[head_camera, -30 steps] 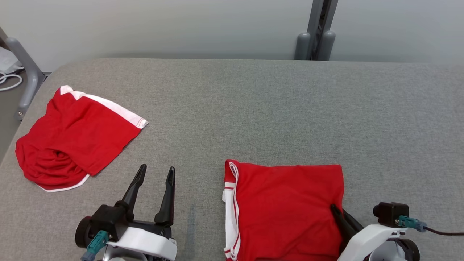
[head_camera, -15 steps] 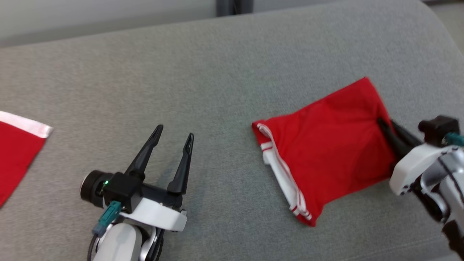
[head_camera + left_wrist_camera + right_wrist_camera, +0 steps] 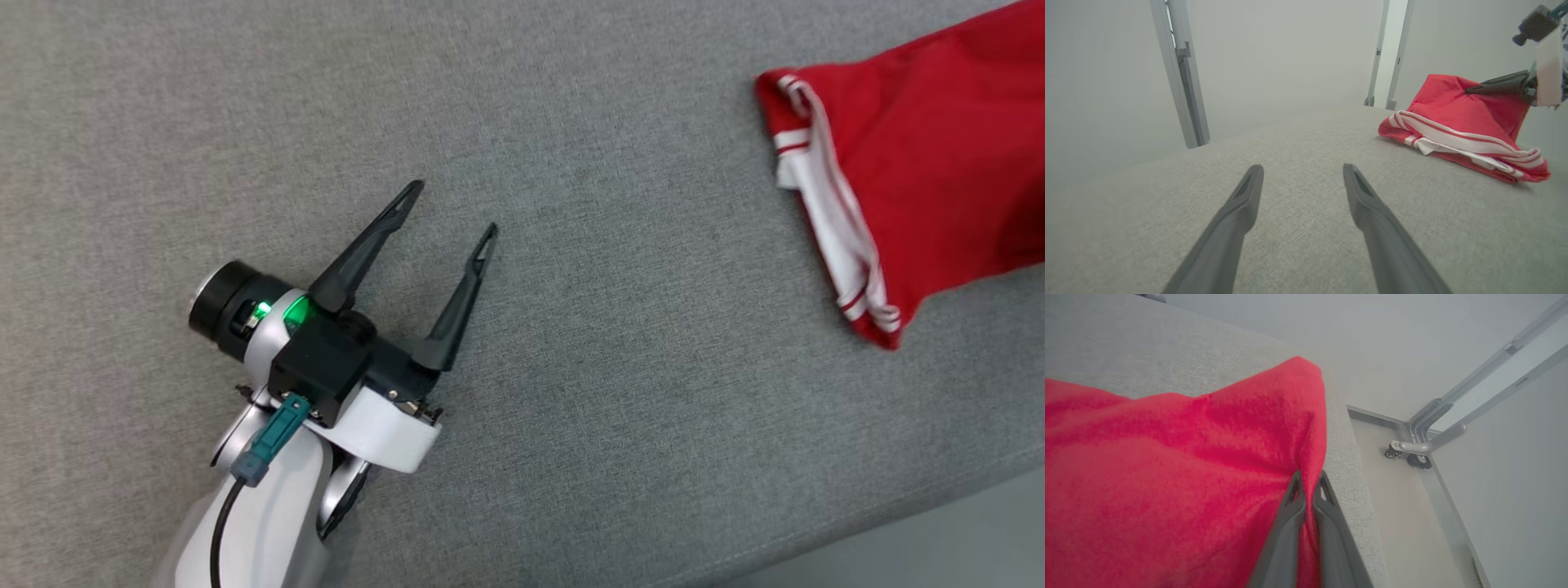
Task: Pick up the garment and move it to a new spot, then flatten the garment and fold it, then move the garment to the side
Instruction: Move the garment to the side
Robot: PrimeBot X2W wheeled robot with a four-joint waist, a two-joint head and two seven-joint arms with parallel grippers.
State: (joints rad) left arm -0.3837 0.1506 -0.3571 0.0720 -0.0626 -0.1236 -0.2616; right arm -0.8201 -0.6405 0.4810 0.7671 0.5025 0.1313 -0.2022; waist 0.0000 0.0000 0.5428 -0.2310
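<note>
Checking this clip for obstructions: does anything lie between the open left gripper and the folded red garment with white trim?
Nothing visible does. Bare grey fabric-covered table separates the left gripper from the folded red garment with white striped trim. The right gripper has its jaws shut on that garment's far edge.

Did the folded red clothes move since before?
Yes. The right end effector dragged the red garment toward the robot's right, from mid-table to near the table edge.
</note>
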